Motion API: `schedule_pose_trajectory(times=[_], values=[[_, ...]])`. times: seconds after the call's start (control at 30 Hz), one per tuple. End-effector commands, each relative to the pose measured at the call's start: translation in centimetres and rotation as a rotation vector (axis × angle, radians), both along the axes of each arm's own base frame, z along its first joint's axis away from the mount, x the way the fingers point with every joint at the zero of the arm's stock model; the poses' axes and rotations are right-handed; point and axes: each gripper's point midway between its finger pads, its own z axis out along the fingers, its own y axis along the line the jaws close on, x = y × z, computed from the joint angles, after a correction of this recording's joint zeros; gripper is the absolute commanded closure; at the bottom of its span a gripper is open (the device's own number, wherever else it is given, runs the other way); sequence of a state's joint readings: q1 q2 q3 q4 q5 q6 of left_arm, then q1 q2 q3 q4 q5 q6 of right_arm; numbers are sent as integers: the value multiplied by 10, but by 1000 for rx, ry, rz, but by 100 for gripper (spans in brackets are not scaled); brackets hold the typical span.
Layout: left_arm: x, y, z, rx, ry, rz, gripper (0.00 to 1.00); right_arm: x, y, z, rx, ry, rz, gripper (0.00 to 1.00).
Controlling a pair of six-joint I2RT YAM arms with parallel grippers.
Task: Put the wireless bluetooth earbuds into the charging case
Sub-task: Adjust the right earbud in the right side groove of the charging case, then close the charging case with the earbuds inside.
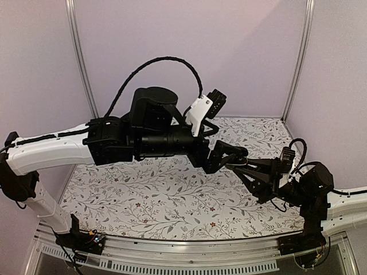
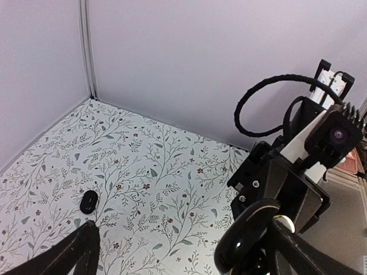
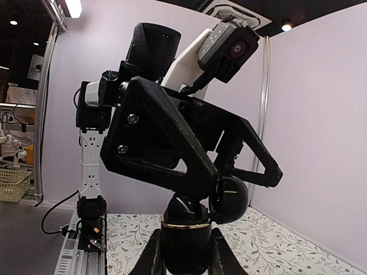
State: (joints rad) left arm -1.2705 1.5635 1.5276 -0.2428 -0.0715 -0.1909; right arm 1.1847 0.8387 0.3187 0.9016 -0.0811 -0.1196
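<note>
Right wrist view: right end effector (image 3: 184, 253) clamps the case (image 2: 248, 238); left end effector (image 1: 231, 156) gapes wide beside it, apparently empty (an earbud (image 2: 89, 201) lies on the surface (image 2: 166, 166) in the left wrist view). Fetch it, keeping the case steady.

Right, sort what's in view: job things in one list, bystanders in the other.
Job:
case, glossy black, gripped in the right pincer
small black piece lying loose, likely an earbud

Just there:
floral cloth under that piece
basket off the table, at the left edge of the right wrist view
</note>
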Motion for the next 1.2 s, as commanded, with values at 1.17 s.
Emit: schedule_pose_trajectory(times=[1.17], values=[[-99,3,-15,60,-239,-544,1,-27,7,14,9,-26,160,100]])
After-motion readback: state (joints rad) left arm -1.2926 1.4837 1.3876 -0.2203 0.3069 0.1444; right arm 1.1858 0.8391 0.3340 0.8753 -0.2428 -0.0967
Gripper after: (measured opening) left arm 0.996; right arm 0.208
